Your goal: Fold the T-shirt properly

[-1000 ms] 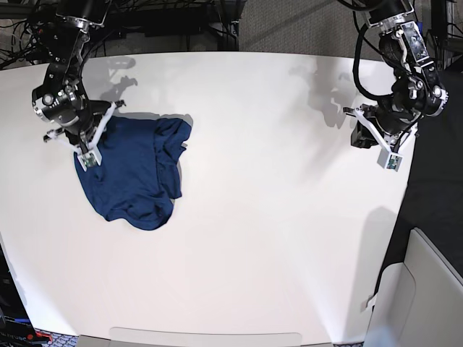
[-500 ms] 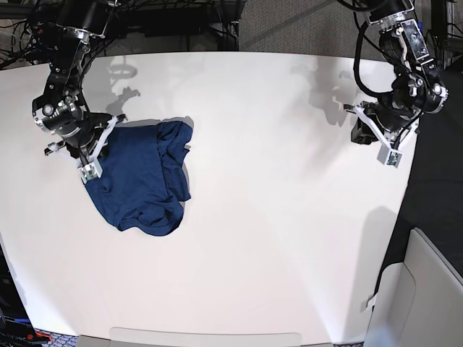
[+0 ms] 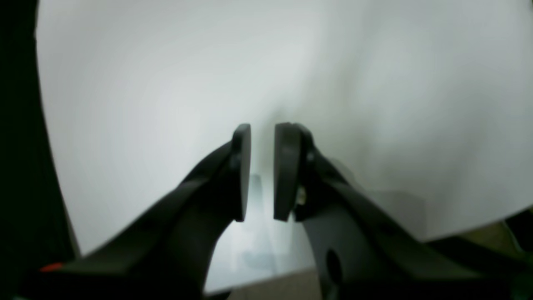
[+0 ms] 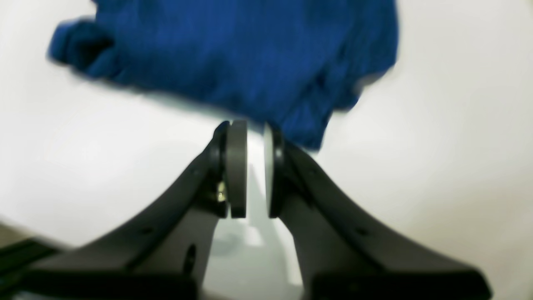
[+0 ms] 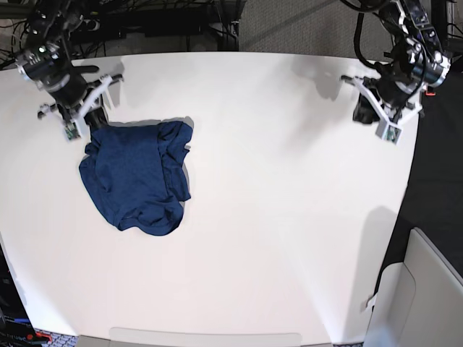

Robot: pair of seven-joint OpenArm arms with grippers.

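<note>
T-shirt [image 5: 137, 175] — navy, crumpled at left of the base view on the white table [image 5: 275, 217]. Right gripper [image 4: 255, 168] above it, jaws narrowly parted, empty; left gripper [image 3: 262, 171] at upper right — likewise narrowly parted, empty.

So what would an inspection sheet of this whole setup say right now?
Surface: white table, bare apart from the shirt.
Job's things: T-shirt, dark blue, lies crumpled in a heap, not folded, no hand touching it.
Clutter: nothing seen.
Hands: right hand lifted beside the shirt's edge, fingers a narrow gap apart, holding nothing; left hand over bare table at the far side, a small gap, holding nothing.
Cables: black bundles behind the table's far edge.
Surroundings: grey carpet beyond the table; a pale panel at one corner.
</note>
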